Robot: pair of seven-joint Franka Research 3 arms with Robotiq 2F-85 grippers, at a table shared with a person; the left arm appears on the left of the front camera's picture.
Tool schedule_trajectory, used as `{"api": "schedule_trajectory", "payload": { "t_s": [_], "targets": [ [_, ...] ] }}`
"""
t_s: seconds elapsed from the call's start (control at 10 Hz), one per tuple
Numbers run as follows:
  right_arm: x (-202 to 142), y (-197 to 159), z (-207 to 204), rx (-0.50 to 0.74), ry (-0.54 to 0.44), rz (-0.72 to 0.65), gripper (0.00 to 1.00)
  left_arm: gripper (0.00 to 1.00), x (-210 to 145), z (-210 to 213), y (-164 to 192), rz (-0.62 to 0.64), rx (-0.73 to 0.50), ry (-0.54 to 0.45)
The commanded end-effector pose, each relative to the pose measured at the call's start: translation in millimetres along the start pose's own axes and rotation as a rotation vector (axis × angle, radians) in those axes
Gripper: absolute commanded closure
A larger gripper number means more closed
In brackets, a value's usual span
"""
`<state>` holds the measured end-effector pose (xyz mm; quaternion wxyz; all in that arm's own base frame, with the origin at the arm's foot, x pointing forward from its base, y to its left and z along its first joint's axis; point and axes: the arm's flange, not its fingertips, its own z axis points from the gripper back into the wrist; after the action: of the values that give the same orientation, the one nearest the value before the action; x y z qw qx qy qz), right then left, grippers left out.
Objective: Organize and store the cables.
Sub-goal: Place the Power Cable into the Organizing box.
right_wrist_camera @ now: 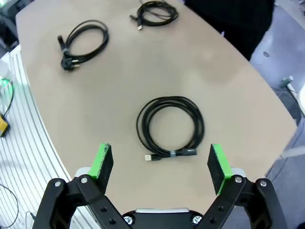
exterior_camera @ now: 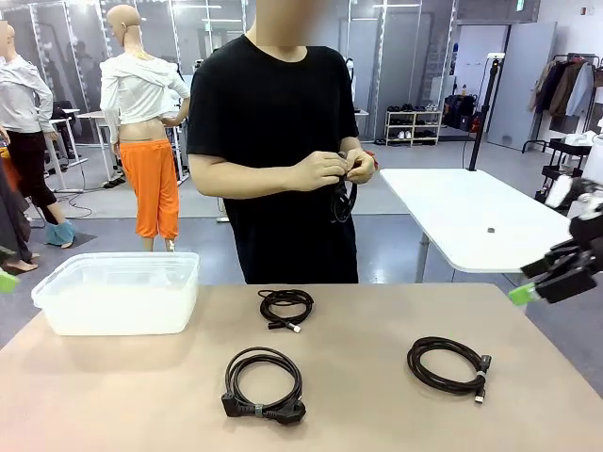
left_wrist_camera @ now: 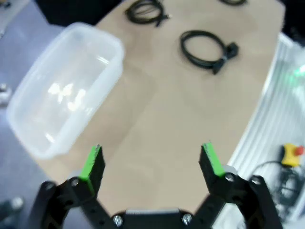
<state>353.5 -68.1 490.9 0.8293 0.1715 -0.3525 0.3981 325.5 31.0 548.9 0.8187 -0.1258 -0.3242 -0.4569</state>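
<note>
Three coiled black cables lie on the tan table (exterior_camera: 377,311): a small one (exterior_camera: 285,308) at the back middle, a larger one with a chunky plug (exterior_camera: 264,381) at the front, and one (exterior_camera: 449,364) to the right. The person at the far side holds another cable (exterior_camera: 344,196) in both hands at chest height. My right gripper (exterior_camera: 529,281) hovers open above the table's right edge; in its wrist view the right-hand cable (right_wrist_camera: 170,126) lies ahead of the right gripper. My left gripper (left_wrist_camera: 152,162) is open and holds nothing, above the table's left end near the plastic container (left_wrist_camera: 62,90).
The clear plastic container (exterior_camera: 118,292) stands at the table's back left with nothing in it. A white table (exterior_camera: 471,212) stands behind at the right. In the left wrist view, two cables (left_wrist_camera: 206,49) (left_wrist_camera: 145,9) lie beyond the container.
</note>
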Motion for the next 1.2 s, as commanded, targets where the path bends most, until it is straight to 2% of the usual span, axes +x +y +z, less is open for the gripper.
{"api": "schedule_trajectory", "payload": {
  "t_s": [0.0, 0.3, 0.4, 0.5, 0.7, 0.9, 1.0, 1.1],
  "targets": [
    [-106, 117, -22, -0.053, -0.087, -0.014, 0.0, 0.0, 47, -21, -21, -0.155, -0.018, 0.144],
    [-137, 128, -26, -0.084, -0.148, -0.023, 0.0, 0.0, 114, -97, -79, -0.432, -0.082, 0.297],
    [-143, 133, -27, -0.092, -0.176, -0.024, 0.0, 0.0, 130, -120, -103, -0.548, -0.101, 0.357],
    [-146, 139, -30, -0.086, -0.181, -0.007, 0.0, 0.0, 141, -142, -124, -0.598, -0.133, 0.384],
    [-154, 149, -29, -0.102, -0.204, -0.025, 0.0, 0.0, 150, -183, -152, -0.596, -0.175, 0.407],
    [-154, 157, -32, -0.116, -0.209, -0.027, 0.0, 0.0, 150, -197, -158, -0.559, -0.171, 0.393],
    [-75, -28, 41, -0.078, -0.193, -0.041, 0.0, 0.0, 150, -192, -151, -0.534, -0.203, 0.367],
    [-75, -28, 41, -0.078, -0.193, -0.041, 0.0, 0.0, 145, -198, -163, -0.593, -0.211, 0.403]
  ]
}}
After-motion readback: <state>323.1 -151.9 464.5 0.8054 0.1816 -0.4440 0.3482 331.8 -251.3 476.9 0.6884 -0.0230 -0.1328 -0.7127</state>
